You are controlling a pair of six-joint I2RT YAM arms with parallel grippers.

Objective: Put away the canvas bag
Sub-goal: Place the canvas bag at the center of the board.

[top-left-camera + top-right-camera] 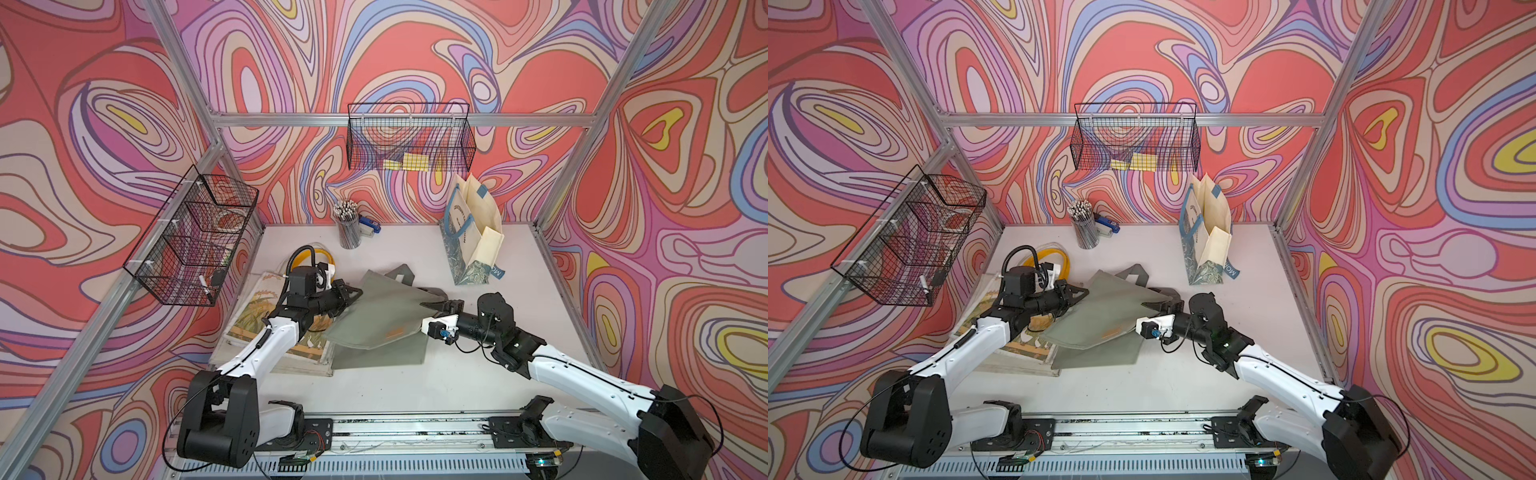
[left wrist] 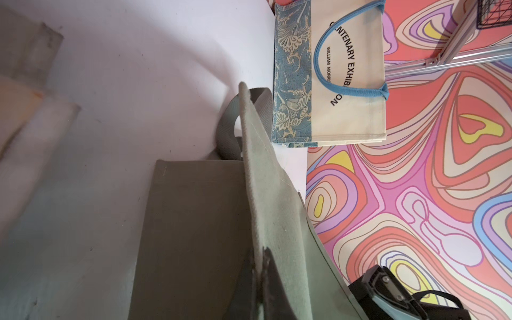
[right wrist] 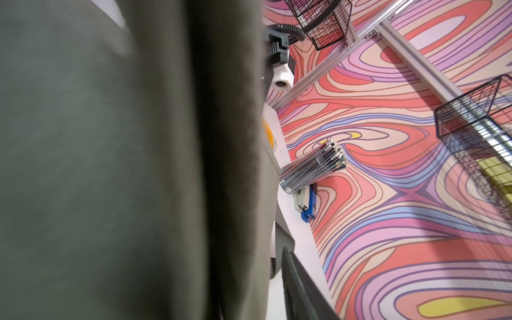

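Left hand point(image 1: 352, 293) grips the green canvas bag point(image 1: 386, 316) at frame centre (edge raised off the table point(image 1: 478, 374)). Right hand point(image 1: 437, 306) at opposite corner: at least partly open; how far, and whether it is moving, cannot be determined.

Pretty clearly a robotics lab test cell: silver aluminium extrusion frame point(image 1: 332, 120), loud swirly printed backdrop walls point(image 1: 83, 124), two white-and-black robot arms point(image 1: 266, 345) on a metal base rail point(image 1: 415, 432).

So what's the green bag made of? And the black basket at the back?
Green bag: looks like matte canvas cloth; its weave and stitched edge show close up. Basket: probably black-coated metal wire; thin crossing rods you see through.
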